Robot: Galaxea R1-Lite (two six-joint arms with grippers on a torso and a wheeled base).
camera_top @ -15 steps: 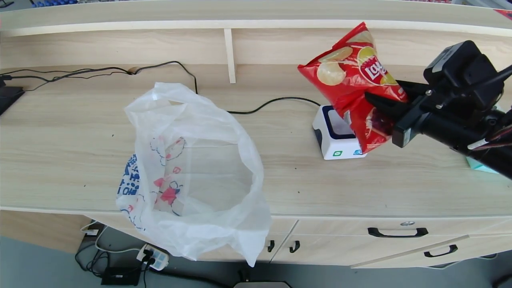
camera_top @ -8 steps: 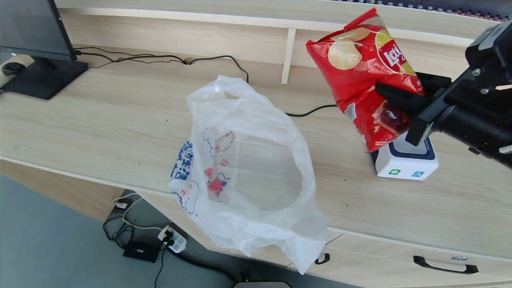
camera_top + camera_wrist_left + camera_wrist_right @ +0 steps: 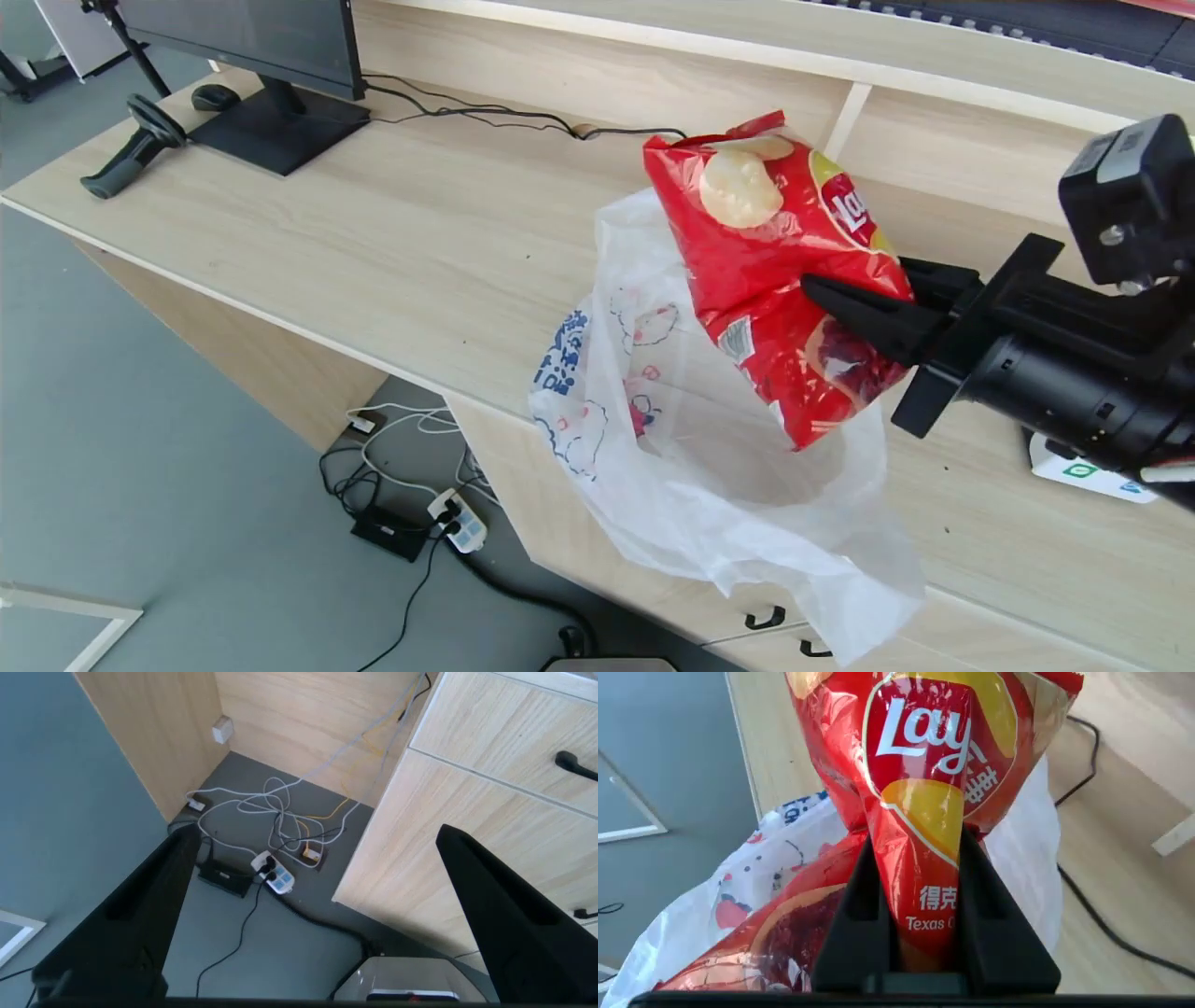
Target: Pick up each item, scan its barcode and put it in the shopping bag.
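Across pale wood counter (image 3: 373, 243), from the left: handheld scanner gun (image 3: 126, 154) and monitor (image 3: 252, 37) at the far end, well apart from the work. Further right, white shopping bag (image 3: 579, 411) slumped over the counter's front edge, mouth gaping upward. Above that mouth, chip bag (image 3: 756, 252) held tilted, lower corner over the opening, clenched near its bottom half by the right gripper (image 3: 864, 299). At the right edge, scanner box (image 3: 1083, 471). Down low, left gripper (image 3: 318, 835) spread wide, grasping nothing, over floor cables (image 3: 280, 849) beside the cabinet (image 3: 467, 784).

Judging by this, placing step in hand. Lower straight through the middle of the opening, clear of the thin near wall; let go only with most of the chip bag below the rim, or risk dragging the shopping bag off the edge. Withdraw upward, not sideways.
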